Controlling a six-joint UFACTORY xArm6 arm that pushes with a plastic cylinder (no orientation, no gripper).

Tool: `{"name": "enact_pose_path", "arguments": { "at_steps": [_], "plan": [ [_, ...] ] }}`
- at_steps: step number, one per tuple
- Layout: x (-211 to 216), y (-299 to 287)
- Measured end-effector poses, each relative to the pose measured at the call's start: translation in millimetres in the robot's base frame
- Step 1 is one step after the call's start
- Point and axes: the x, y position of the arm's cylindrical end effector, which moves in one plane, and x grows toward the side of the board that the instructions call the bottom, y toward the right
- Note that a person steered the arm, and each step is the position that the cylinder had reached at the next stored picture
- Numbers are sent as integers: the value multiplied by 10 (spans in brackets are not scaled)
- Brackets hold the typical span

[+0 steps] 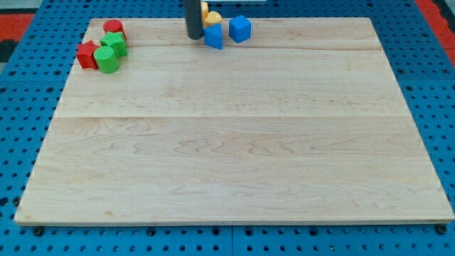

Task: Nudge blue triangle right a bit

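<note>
A blue triangle block point(213, 37) lies near the board's top edge, a little left of centre. A blue cube point(240, 28) sits just to its right. Two yellow blocks point(211, 15) sit behind the triangle, partly hidden by the rod. My tip point(194, 37) rests on the board just left of the blue triangle, close to it or touching; I cannot tell which.
At the view's top left is a cluster: a red cylinder point(114, 29), a red star-like block point(87, 54), a green block point(114, 43) and a green cylinder point(108, 60). The wooden board point(227, 142) lies on a blue pegboard surface.
</note>
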Motion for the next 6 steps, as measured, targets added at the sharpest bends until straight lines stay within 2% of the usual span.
{"name": "enact_pose_path", "arguments": {
  "at_steps": [1, 2, 4, 6],
  "plan": [
    [17, 295],
    [364, 212],
    [451, 1013],
    [451, 1070]
  ]
}}
